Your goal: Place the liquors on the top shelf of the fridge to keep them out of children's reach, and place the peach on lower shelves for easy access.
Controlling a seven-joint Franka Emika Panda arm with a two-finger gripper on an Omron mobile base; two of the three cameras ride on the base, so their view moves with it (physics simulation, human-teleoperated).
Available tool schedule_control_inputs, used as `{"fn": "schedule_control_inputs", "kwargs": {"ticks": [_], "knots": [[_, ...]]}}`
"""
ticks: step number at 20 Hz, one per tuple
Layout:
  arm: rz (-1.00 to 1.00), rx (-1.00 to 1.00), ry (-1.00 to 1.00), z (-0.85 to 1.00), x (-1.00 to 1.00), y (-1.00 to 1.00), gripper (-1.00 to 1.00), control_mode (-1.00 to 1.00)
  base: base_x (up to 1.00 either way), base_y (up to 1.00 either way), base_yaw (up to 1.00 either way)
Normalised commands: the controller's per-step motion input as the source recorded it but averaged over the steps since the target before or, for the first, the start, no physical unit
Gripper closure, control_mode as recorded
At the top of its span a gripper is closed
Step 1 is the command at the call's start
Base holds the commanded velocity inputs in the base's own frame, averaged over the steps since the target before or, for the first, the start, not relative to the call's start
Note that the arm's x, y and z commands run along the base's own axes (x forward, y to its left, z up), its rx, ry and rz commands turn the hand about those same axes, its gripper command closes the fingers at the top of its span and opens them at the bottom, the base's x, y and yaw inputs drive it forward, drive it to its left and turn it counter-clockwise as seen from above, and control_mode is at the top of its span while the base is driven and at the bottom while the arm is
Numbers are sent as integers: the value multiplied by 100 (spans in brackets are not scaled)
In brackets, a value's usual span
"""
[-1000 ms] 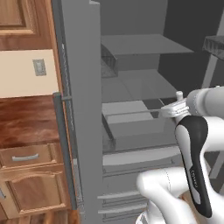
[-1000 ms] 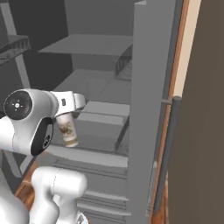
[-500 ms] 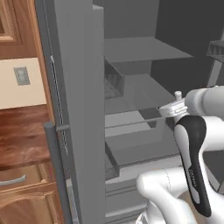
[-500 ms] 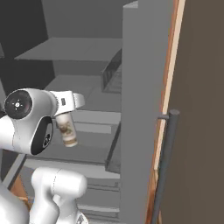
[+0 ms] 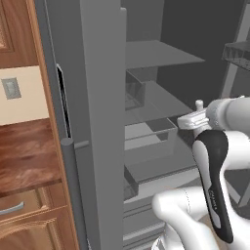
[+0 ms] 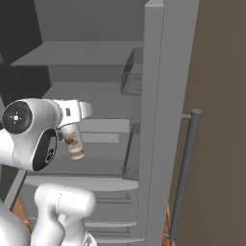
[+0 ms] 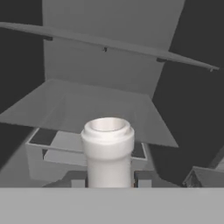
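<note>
My gripper (image 6: pixel 67 129) is shut on the neck of a cream-white liquor bottle (image 6: pixel 73 141) with a pale label, which hangs tilted beneath the hand. Its round white top (image 7: pixel 107 146) stands close up in the hand view, between the fingertips (image 7: pixel 78 183). I hold it in front of the open grey fridge (image 6: pixel 158 96), about level with the clear drawers (image 6: pixel 103 139). The top shelf (image 6: pixel 81 53) is a flat grey slab above and beyond the bottle, also seen from the left (image 5: pixel 158 53). My hand (image 5: pixel 195 119) pokes out over the arm there. The peach is out of view.
The fridge door (image 5: pixel 97 122) with its bar handle (image 5: pixel 72 190) stands open at the left, edge on to me. Wooden cabinets and a counter (image 5: pixel 24 161) lie beyond it. A wire door rack (image 5: pixel 239 51) is at the right. A brown panel (image 6: pixel 221 120) flanks the fridge.
The whole picture has shifted: the base has driven, and the fridge shelves now sit closer and larger. The bottle stays held in the shut gripper.
</note>
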Motion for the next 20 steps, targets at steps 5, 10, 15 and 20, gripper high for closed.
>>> {"fn": "schedule_control_inputs", "kwargs": {"ticks": [5,10,15,20], "knots": [[0,9,-20,20,28,0,100,-100,0,0,0],[0,6,-23,52,4,0,100,-100,0,0,0],[0,0,-6,71,2,0,100,-100,0,0,0],[0,5,1,85,14,0,100,-100,0,0,0]]}}
